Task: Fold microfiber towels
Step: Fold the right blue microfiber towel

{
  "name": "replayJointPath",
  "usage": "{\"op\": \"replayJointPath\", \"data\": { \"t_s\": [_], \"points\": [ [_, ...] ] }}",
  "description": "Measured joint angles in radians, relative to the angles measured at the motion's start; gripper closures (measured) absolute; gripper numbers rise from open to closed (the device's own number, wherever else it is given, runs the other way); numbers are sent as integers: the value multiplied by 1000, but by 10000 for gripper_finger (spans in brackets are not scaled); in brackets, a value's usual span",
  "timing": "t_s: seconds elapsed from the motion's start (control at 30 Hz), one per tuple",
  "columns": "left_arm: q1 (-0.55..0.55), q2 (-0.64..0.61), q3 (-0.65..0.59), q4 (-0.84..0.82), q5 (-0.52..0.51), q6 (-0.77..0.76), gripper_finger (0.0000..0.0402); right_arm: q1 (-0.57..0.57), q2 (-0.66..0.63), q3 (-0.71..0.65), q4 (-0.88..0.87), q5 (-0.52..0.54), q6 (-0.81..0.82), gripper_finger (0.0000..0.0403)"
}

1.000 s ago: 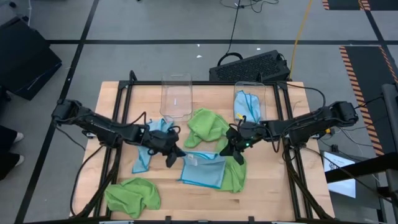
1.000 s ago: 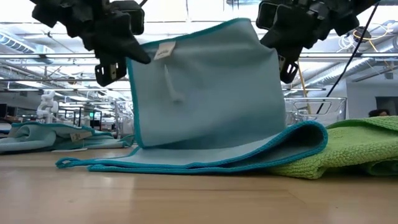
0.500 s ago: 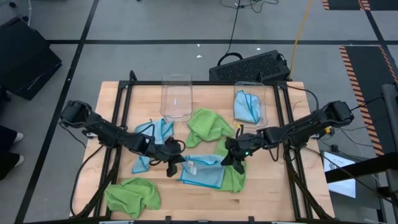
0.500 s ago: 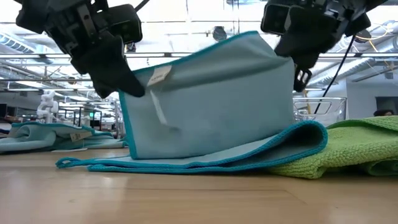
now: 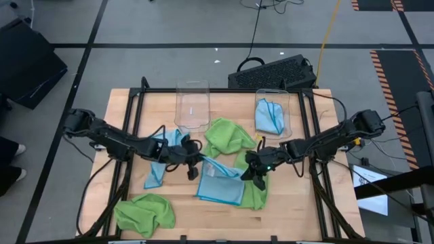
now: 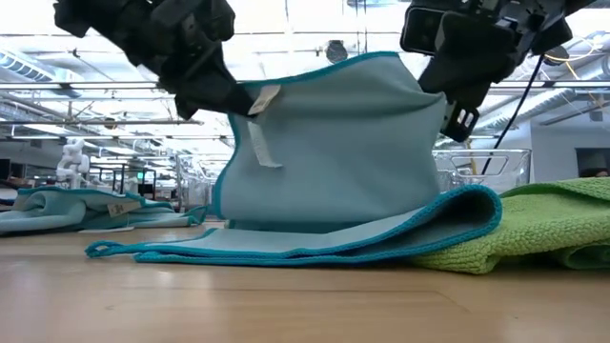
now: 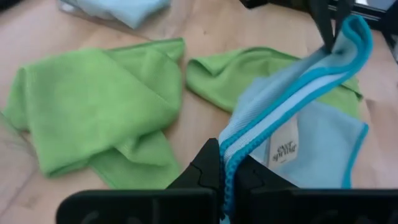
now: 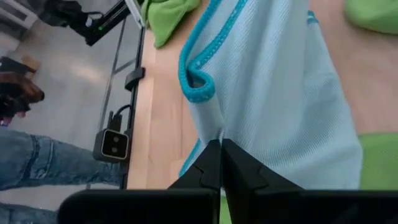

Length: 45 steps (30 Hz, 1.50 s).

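A light blue microfiber towel (image 5: 220, 183) with a teal hem is held up between my two grippers near the table's middle. My left gripper (image 5: 192, 167) is shut on one upper corner and my right gripper (image 5: 253, 175) on the other. In the low view the towel (image 6: 334, 162) stands like a curtain, and its lower half (image 6: 286, 250) lies doubled on the table, partly over a green towel (image 6: 534, 229). A white label (image 6: 259, 133) hangs by the left corner. My left gripper pinches the towel's teal hem (image 7: 239, 146) between its two fingers, at the corner beside the label (image 7: 285, 146). The fingers slant down from the table's left. The corner is lifted, and the cloth sags toward the other corner. My right gripper pinches the towel's edge (image 8: 214, 127) between its two fingers, just below a curled bit of hem (image 8: 196, 84). It slants down from the table's right. The cloth hangs below the fingers, and its lower part rests on the table.
Two clear bins stand at the back, one bare (image 5: 192, 105) and one holding a blue towel (image 5: 271, 116). Green towels lie behind the work (image 5: 227, 135) and at the near left (image 5: 144, 210). Another blue towel (image 5: 163, 159) lies under the left arm.
My left gripper dipped toward the near edge, then came back up and toward the right gripper, rolling its wrist, so the towel's label corner moved right and the top edge sags. My right gripper shifted a little toward the near edge, then kept still. Both stayed shut.
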Motion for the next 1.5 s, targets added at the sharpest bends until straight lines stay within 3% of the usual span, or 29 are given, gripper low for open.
{"op": "replayJointPath", "data": {
  "t_s": [0.33, 0.73, 0.97, 1.3, 1.5],
  "points": [
    [-20, 4, 4, -14, 98, -6, 397, 48, -4, -1, -7, 20, 25, 403],
    [-104, 7, 3, -101, 103, -20, 397, 73, 5, 0, 3, 58, 55, 403],
    [-130, 91, 2, -66, 134, -42, 398, 104, 17, 0, 0, 55, 83, 403],
    [-130, 123, 1, -58, 106, -51, 397, 168, 162, 0, 205, 58, 194, 403],
    [-133, 123, 1, -48, 151, -31, 396, 183, 199, 0, 213, 59, 205, 403]
  ]
}}
